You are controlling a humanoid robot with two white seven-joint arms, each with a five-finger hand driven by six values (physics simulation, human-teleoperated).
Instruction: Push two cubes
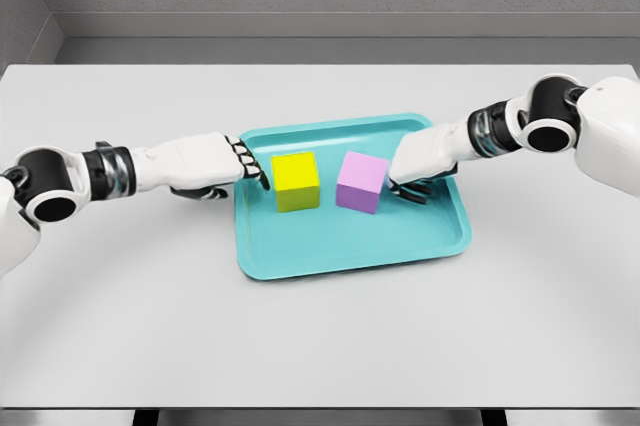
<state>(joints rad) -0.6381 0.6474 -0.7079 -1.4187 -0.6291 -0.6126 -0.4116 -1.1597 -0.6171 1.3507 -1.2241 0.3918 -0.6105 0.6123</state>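
Resting on a teal tray (300, 256) at the middle of the grey tabletop (120, 306): a yellow cube (296, 181) on the left, a pink cube (361, 182) on the right, slightly apart. Reaching in over the tray's left rim, left robot hand (235, 164), fingers extended, holding nothing, fingertips just beside the yellow cube. Coming from the right, right robot hand (415, 171), fingers loosely curled, empty, just beside the pink cube.

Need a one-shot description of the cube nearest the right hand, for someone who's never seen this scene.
Start at the teal tray in the middle of the grey table. Two cubes sit side by side on it; take the one on the picture's right, next to the right hand. It is the pink cube, whereas its neighbour is a yellow cube.
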